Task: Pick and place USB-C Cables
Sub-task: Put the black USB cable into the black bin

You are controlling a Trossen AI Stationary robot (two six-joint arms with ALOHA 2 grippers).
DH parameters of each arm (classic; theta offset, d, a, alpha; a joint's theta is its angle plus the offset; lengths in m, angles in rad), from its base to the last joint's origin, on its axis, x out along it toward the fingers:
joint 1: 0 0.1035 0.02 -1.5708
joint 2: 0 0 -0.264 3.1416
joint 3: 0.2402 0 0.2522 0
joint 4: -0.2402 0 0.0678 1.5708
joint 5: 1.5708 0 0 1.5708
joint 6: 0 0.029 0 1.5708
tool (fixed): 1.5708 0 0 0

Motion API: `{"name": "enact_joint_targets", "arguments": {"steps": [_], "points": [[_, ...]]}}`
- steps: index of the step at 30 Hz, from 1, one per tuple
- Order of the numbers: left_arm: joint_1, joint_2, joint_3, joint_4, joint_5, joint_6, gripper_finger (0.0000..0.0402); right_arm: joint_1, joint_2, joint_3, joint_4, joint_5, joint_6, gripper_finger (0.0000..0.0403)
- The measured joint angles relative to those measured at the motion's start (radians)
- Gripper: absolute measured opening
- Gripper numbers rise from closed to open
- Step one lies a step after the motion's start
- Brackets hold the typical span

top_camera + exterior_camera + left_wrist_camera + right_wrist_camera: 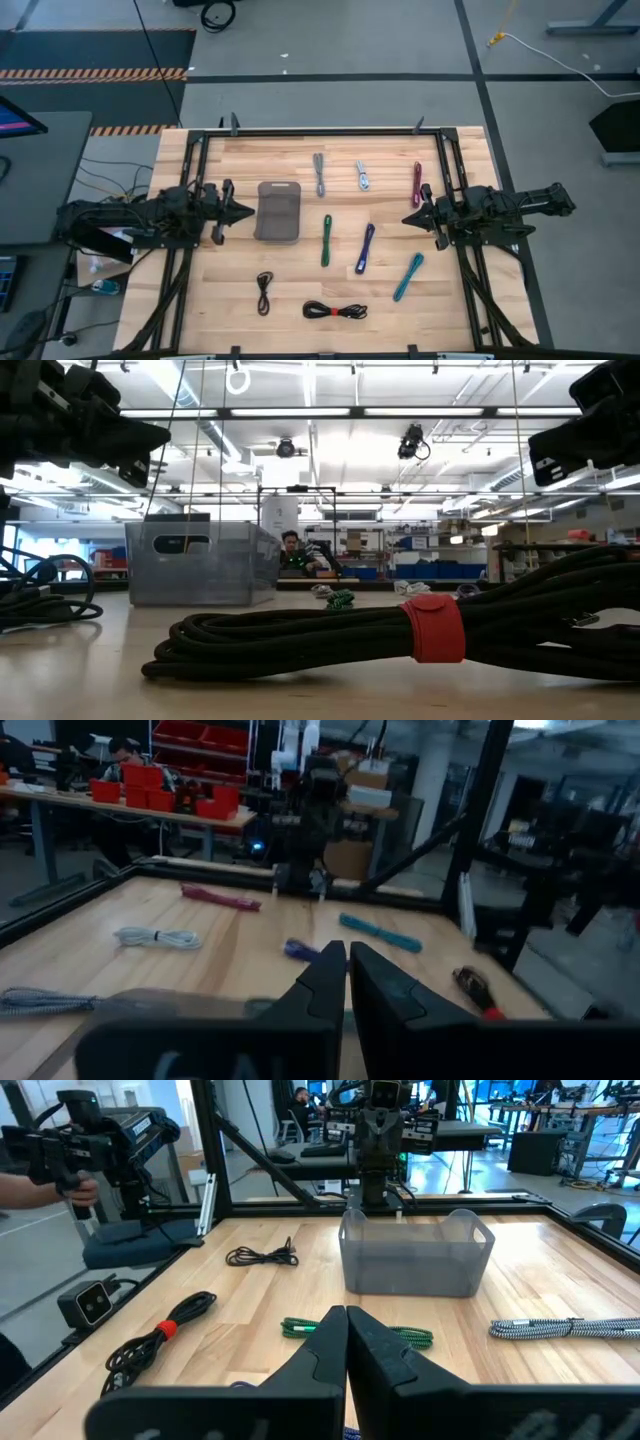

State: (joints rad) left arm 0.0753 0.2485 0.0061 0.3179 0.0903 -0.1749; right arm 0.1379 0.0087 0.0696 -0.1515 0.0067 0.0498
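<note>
Several USB-C cables lie flat on the wooden table: grey (319, 174), silver (362, 175) and magenta (417, 183) at the far side, green (326, 240), purple (365, 248) and teal (408, 276) in the middle, a small black one (264, 292) and a black one with a red tie (335, 311) near the front. A grey plastic tray (278, 210) stands left of centre. My left gripper (248, 211) is shut, level, just left of the tray. My right gripper (407, 218) is shut, level, at the right, below the magenta cable.
A dark metal frame (320, 131) runs around the table's far and side edges. A person (292, 552) sits at a bench in the room beyond the table. Bare wood lies between the tray and the front cables.
</note>
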Motion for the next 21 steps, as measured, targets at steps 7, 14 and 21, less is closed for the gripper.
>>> {"name": "enact_joint_targets", "arguments": {"steps": [7, 14, 21], "points": [[-0.001, 0.000, 0.000, 0.025, 0.001, -0.161, 0.0025, 0.000, 0.000, 0.000, 0.000, 0.000, 0.000, 0.0012], [0.000, 0.000, 0.000, 0.025, 0.001, -0.182, 0.0025, 0.000, 0.000, 0.000, 0.000, 0.000, 0.000, 0.0012], [0.000, 0.000, 0.000, 0.036, -0.022, -0.122, 0.0025, 0.000, 0.000, 0.000, 0.009, 0.000, 0.000, 0.0012]]}}
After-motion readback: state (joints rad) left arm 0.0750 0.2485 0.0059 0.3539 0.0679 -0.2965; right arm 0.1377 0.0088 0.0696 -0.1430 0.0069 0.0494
